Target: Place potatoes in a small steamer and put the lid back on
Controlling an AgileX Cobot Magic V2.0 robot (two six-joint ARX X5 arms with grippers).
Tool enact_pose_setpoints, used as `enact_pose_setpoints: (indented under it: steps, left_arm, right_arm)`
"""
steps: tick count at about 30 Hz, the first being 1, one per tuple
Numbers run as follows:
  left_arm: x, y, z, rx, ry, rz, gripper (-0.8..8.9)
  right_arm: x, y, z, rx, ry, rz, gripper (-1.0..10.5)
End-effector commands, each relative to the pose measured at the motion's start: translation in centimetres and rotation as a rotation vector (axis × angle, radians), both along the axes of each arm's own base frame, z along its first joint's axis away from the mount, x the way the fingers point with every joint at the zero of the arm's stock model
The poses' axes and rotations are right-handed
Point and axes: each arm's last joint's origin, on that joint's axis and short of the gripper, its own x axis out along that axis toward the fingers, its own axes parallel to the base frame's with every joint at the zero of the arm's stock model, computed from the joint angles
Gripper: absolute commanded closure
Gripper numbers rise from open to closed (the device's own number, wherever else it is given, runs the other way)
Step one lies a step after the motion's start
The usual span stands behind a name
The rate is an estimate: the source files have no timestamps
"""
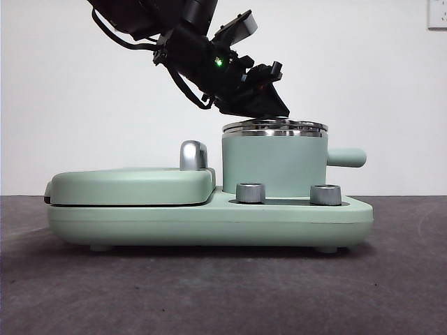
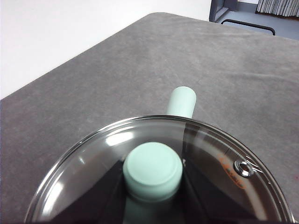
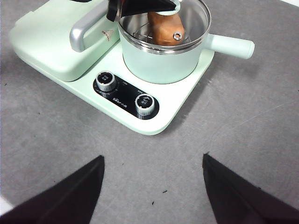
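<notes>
The small steamer [image 1: 272, 164] stands on the right half of the mint-green cooker base, its stubby handle [image 1: 346, 157] pointing right. The glass lid [image 1: 274, 127] lies on its steel rim. My left gripper [image 1: 269, 105] comes down from the upper left and is shut on the lid's green knob [image 2: 152, 170], one black jaw on each side. Through the glass in the right wrist view I see the orange-brown potato [image 3: 161, 25] inside the steamer [image 3: 163, 58]. My right gripper [image 3: 154, 186] hangs open above the bare table in front of the cooker, holding nothing.
The flat griddle [image 1: 133, 185] with its chrome handle [image 1: 192, 155] fills the cooker's left half. Two steel dials [image 1: 250, 192] [image 1: 325, 194] sit on the base in front of the steamer. Grey table [image 3: 243, 121] surrounds the cooker.
</notes>
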Motion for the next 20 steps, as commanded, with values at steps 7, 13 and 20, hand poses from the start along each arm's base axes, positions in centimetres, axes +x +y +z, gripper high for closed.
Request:
enact_pose_setpoints:
  steps: [7, 13, 20]
  left_arm:
    - [0.12, -0.19, -0.06, 0.013, 0.010, -0.004, 7.95]
    - [0.12, -0.19, -0.06, 0.026, -0.008, -0.012, 7.73]
    - [0.12, -0.19, -0.06, 0.027, -0.010, -0.013, 6.83]
  right_arm:
    - [0.04, 0.07, 0.34, 0.011, -0.011, 0.000, 6.2]
    - [0.03, 0.07, 0.35, 0.011, -0.012, 0.000, 6.2]
    - [0.03, 0.07, 0.35, 0.011, -0.011, 0.000, 6.2]
